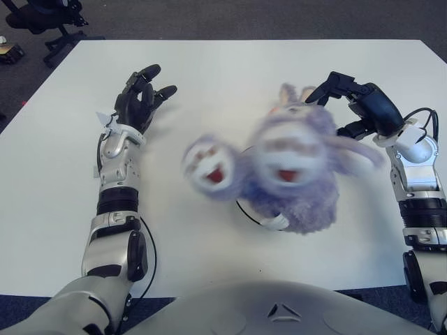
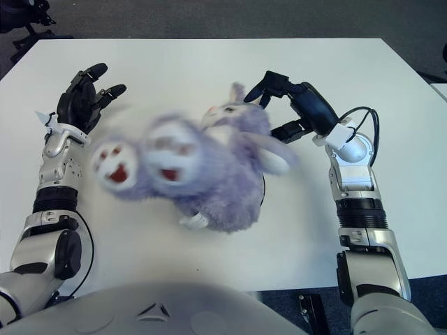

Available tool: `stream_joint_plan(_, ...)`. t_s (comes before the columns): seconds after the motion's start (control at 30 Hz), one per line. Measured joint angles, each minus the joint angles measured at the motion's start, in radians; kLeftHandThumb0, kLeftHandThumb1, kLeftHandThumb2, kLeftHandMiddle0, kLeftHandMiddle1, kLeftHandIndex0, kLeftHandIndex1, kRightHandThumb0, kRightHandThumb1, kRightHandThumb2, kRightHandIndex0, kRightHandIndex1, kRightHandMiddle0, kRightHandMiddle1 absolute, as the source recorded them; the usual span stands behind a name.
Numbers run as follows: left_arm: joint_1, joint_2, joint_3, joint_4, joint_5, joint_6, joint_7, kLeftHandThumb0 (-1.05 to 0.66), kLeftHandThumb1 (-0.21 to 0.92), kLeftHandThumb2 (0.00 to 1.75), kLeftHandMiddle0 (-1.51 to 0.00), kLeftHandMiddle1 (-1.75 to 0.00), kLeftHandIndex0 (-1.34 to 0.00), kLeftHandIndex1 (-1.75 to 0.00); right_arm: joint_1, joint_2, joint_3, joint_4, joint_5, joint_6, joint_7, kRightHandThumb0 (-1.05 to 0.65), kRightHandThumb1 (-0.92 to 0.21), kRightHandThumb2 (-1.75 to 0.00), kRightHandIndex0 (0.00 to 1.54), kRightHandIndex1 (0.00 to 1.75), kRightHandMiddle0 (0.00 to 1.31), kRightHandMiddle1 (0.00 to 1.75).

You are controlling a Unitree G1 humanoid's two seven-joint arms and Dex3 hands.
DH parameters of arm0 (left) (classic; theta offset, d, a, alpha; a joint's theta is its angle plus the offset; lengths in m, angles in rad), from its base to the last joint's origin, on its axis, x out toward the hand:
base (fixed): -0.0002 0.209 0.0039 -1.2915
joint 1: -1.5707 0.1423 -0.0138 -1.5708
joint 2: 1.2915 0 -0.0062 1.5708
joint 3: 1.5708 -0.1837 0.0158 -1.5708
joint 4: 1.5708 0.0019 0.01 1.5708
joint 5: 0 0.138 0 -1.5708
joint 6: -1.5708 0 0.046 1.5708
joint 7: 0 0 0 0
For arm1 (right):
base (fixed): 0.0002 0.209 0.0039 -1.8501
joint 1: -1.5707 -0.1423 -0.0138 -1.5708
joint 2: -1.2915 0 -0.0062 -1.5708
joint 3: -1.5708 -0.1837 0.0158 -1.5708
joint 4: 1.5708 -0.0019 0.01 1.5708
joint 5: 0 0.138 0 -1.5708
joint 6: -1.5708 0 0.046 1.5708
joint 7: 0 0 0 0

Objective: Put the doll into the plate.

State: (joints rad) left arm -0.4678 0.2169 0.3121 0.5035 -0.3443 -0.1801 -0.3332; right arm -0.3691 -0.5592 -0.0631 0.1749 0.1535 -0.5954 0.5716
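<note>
At the two o'clock side of the worktop (image 1: 209,63), the fingers (image 1: 334,82) of the right hand (image 1: 363,105) are partly open, still opening, and hold nothing; their tips hang just beside the doll's head without clearly touching it. Outward from there, the wrist and forearm run back toward four o'clock along the worktop's right edge.

The doll (image 1: 293,164), a purple plush rabbit with white paw pads, lies across the middle of the worktop, smeared with motion blur, so it looks to be tumbling rather than settled. Its head and ears point toward one o'clock, near the open fingers, and its two feet swing out toward nine o'clock. Under it sits the plate (image 1: 260,218), white with a dark rim, of which only a short arc at six o'clock shows; the body covers the rest.

The left hand (image 1: 140,98) shows at ten o'clock, well apart from the doll, its fingers loosely spread and empty.

By my reading, the drop is made and the outcome hangs on where the toy comes to rest. The risk is plain: the doll is much larger than the plate and top-heavy at the feet, so its roll toward nine o'clock could carry it off the rim and onto the bare worktop. A nudge from the nearby right fingers as they pull away could also tip it out.
</note>
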Motion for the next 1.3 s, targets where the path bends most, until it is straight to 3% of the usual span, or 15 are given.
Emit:
stream_joint_plan(0.1,0.000,0.000,0.000,0.003,0.000,-0.002,0.000,-0.41,0.92,0.31,-0.60,-0.59,-0.39,-0.71,0.000,0.000,-0.003,0.000,0.000,0.000,0.005,-0.42,-0.79,0.00,0.49,0.51,0.41,0.74)
stream_joint_plan(0.23,0.000,0.000,0.000,0.005,-0.001,-0.002,0.000,-0.41,0.92,0.29,-0.59,-0.58,-0.39,-0.71,0.000,-0.001,-0.009,0.000,0.000,-0.002,0.017,-0.43,-0.79,0.00,0.54,0.30,0.42,0.68)
stream_joint_plan(0.37,0.000,0.000,0.000,0.005,-0.002,-0.002,-0.001,-0.40,0.92,0.28,-0.59,-0.58,-0.39,-0.71,-0.001,-0.006,-0.020,0.000,0.000,-0.003,0.027,-0.44,-0.79,0.00,0.57,0.20,0.42,0.65)
stream_joint_plan(1.3,0.000,-0.001,0.001,0.007,-0.008,-0.002,-0.011,-0.37,0.92,0.25,-0.59,-0.56,-0.40,-0.70,-0.002,-0.013,-0.035,0.007,-0.026,-0.041,0.033,-0.47,-0.79,0.00,0.59,0.04,0.44,0.54)
